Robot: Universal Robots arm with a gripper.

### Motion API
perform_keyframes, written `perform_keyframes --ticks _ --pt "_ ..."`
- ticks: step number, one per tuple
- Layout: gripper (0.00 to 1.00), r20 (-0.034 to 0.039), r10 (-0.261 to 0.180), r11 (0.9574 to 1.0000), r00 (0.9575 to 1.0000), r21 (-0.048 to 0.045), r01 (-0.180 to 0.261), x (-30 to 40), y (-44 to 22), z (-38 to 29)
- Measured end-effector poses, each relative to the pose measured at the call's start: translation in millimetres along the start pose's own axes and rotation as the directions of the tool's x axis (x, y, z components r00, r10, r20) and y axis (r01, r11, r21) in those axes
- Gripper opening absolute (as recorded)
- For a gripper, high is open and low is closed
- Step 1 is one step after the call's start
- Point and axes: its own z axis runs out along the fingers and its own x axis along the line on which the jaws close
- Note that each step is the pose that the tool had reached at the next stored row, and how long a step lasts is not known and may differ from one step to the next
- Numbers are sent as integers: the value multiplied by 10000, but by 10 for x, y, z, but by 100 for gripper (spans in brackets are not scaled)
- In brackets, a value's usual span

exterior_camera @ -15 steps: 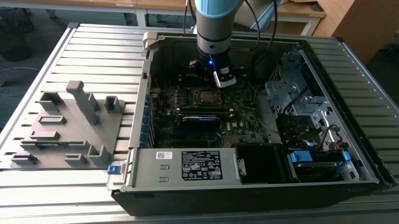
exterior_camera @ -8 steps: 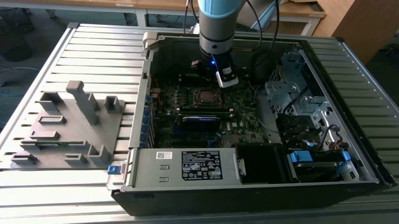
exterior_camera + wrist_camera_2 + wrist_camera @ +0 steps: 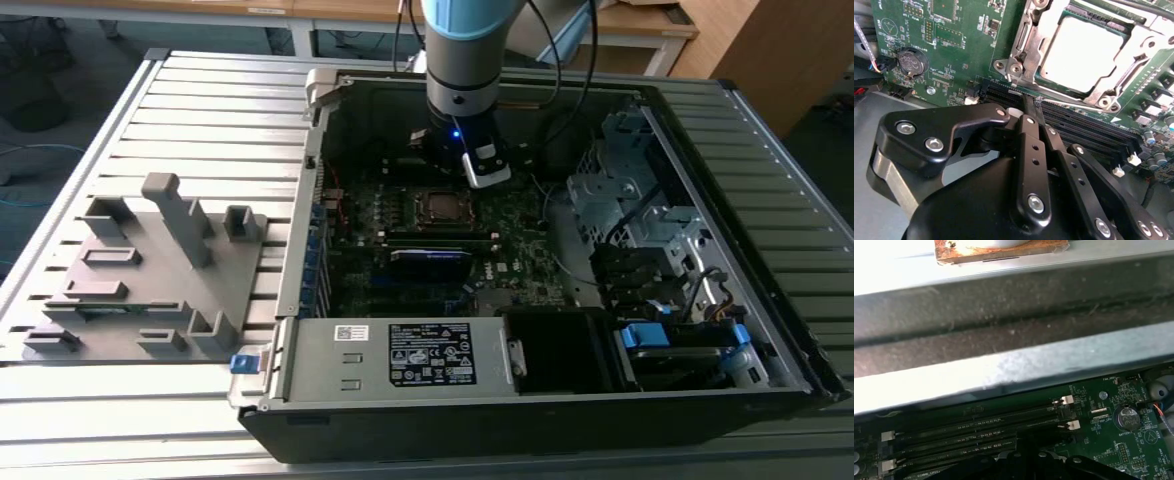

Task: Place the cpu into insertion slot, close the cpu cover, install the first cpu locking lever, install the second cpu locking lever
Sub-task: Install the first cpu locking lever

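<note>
From the exterior view I see the arm reaching down into the open computer case [image 3: 747, 330], which sits on the slatted table [image 3: 200, 100]. The gripper [image 3: 454, 160] hangs above the motherboard [image 3: 521, 270], close over the insertion slot [image 3: 422, 206]. A grey fixture [image 3: 147, 270] lies on the table toward the exterior view's left, well apart from the case. The power supply [image 3: 400, 355] fills the case's near edge.

In the second wrist view the gripper's black linkage takes up the foreground, its tip over the long memory slots [image 3: 1089, 125] just beside the socket. The gripper is clenched, and I see nothing in it. The cpu [image 3: 1081, 52] sits in the insertion slot, its pale metal top showing through the cut-out of the cpu cover [image 3: 1146, 42], which lies flat over it. A thin lever rod [image 3: 1134, 67] lies low along one side of the cover; I cannot tell whether it is hooked. A coin cell [image 3: 913, 61] sits on the board, well apart from the socket.

In the first wrist view I look across the memory slots toward the grey case wall [image 3: 1004, 370], with the coin cell near the board's edge.
</note>
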Motion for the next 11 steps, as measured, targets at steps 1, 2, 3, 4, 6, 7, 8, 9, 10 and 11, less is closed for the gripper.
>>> perform_keyframes --ticks 1,2,3,4,6,7,8,9,10,11 --pt "10 6 -1 10000 10000 -1 1 4 -1 0" --pt "10 14 -3 10000 10000 -4 3 9 -2 -1" --pt "10 25 -6 10000 10000 -6 6 17 -4 -2" --pt "10 36 -8 10000 10000 -8 8 25 -5 -3" --pt "10 60 -13 10000 10000 -13 13 39 -8 -4" --pt "10 70 -15 10000 10000 -15 15 44 -9 -4" --pt "10 78 -17 10000 10000 -17 17 49 -10 -3" --pt "10 79 -17 10000 10000 -18 17 50 -10 -3" --pt "10 80 -17 10000 10000 -18 18 50 -10 -4" --pt "10 81 -18 10000 10000 -17 18 50 -11 -4"
